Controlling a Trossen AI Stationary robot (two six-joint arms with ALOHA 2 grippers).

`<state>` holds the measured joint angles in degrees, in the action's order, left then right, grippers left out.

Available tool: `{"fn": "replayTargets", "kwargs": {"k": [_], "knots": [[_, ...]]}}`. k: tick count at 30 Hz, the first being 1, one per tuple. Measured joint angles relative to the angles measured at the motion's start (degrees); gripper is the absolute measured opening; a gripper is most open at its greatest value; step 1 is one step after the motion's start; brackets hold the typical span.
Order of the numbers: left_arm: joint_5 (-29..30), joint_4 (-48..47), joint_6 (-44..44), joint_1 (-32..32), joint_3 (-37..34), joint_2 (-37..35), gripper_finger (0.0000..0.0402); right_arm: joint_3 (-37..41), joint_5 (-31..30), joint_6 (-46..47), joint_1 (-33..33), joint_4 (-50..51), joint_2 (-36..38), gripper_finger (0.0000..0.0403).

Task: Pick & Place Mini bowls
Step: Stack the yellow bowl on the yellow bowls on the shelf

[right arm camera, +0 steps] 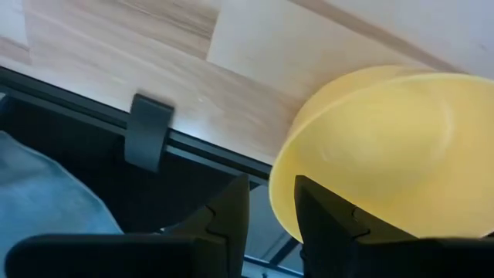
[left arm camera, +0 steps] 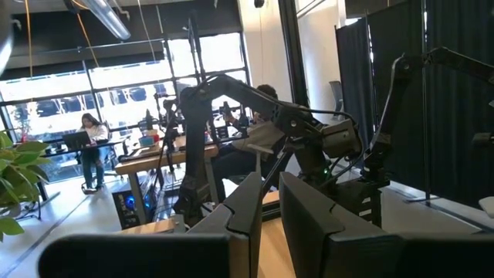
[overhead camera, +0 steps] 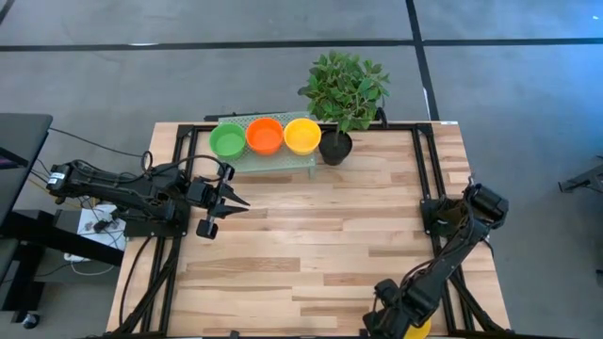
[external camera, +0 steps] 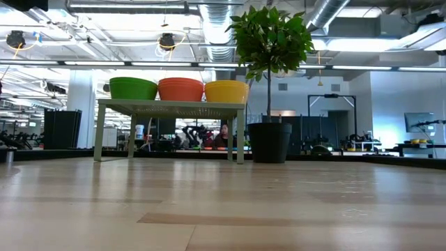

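Three mini bowls, green [overhead camera: 227, 140], orange [overhead camera: 265, 136] and yellow [overhead camera: 301, 136], stand in a row on a small pale-green stand [external camera: 171, 108] at the table's far edge. A fourth, yellow mini bowl [right arm camera: 386, 147] is at the table's near edge on the right, half hidden under my right gripper [overhead camera: 405, 322]. That gripper [right arm camera: 270, 189] is open and points steeply down, its fingers either side of the bowl's rim. My left gripper [overhead camera: 236, 201] hovers at the table's left, pointing level toward the right. Its fingers [left arm camera: 255, 208] stand a narrow gap apart with nothing between them. My right gripper comes at the near yellow bowl from above. One finger [right arm camera: 230, 212] stands outside the rim [right arm camera: 276, 185] and the other [right arm camera: 324, 208] over the bowl's inside. Whether either finger touches the rim I cannot tell.
A black pot [overhead camera: 334, 148] with a leafy green plant [overhead camera: 344, 87] stands right of the stand at the far edge. The dark metal frame [right arm camera: 147, 131] runs along the table's near edge under the right gripper. Bare wooden tabletop [overhead camera: 320, 226] lies between the arms.
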<state>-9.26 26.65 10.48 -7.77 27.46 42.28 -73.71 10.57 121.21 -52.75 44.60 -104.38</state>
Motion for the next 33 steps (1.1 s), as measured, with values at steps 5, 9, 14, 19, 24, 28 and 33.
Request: {"fn": "replayTargets", "kwargs": {"k": [5, 9, 14, 19, 24, 28, 33], "knots": [[0.00, 0.00, -0.31, 0.00, -0.02, 0.00, 0.0049, -0.01, -0.07, -0.01, 0.00, 0.11, -0.12, 0.0098], [0.00, 0.03, -0.44, -0.02, -0.02, 0.00, 0.0049, -0.02, 0.84, -1.10, 0.35, -0.26, -2.76, 0.0092], [0.00, 0.75, -0.44, -0.02, 0.00, -0.01, 0.0049, -0.02, 2.79, -2.06, 1.36, -0.91, -4.70, 0.0092], [0.00, 1.64, -0.44, -0.02, 0.00, 0.00, 0.0049, -0.02, 2.69, -5.55, 2.39, -0.32, -4.70, 0.0087], [0.00, 1.64, -0.44, -0.02, 0.00, 0.00, 0.0049, -0.02, 3.16, -6.90, 2.69, -1.08, -4.70, 0.0049], [0.00, 1.64, -0.44, -0.02, 0.00, -0.01, 0.0049, -0.02, 3.90, -12.09, 3.77, -2.80, -4.38, 0.0008], [0.01, 1.73, -0.44, -0.02, 0.00, -0.01, 0.0049, -0.07, 3.76, -20.76, 8.10, -4.08, -3.13, 0.0012]]}}
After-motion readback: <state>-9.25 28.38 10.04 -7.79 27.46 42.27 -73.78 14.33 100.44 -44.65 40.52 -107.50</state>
